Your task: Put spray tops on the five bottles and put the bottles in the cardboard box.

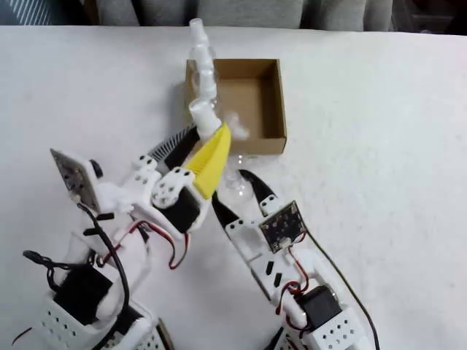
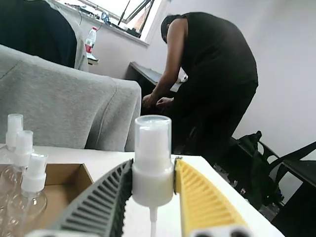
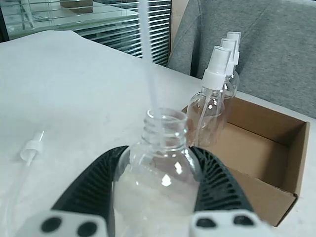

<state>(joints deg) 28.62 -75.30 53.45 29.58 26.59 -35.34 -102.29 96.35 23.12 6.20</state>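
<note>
Left claw (image 1: pixel 204 120), one finger yellow and one grey, clenched on a white spray top (image 2: pixel 152 143). The ribbed fingers press the top's collar from either side; its smooth cylindrical cap stands upright above them, and a thin dip tube (image 3: pixel 147 59) hangs straight below. The top is held above the near left corner of the cardboard box (image 1: pixel 271 95).

Right claw (image 1: pixel 228 184), black fingers, grasps a clear plastic bottle (image 3: pixel 158 182) by its rounded shoulders. The bottle stands upright just in front of the box, with a threaded neck that is open and uncapped. In the right wrist view the tube's lower end reaches the mouth of this neck.

Three capped bottles (image 3: pixel 212 98) stand in a row along one side wall of the box. Each is clear and round-bodied with a white spray top fitted, and a tube shows through the nearest one's body. The box is shallow, brown and open-topped, and sits on the white counter (image 1: pixel 379 87).

A loose spray top (image 3: pixel 32 148) lies on its side on the counter, apart from the box.
</note>
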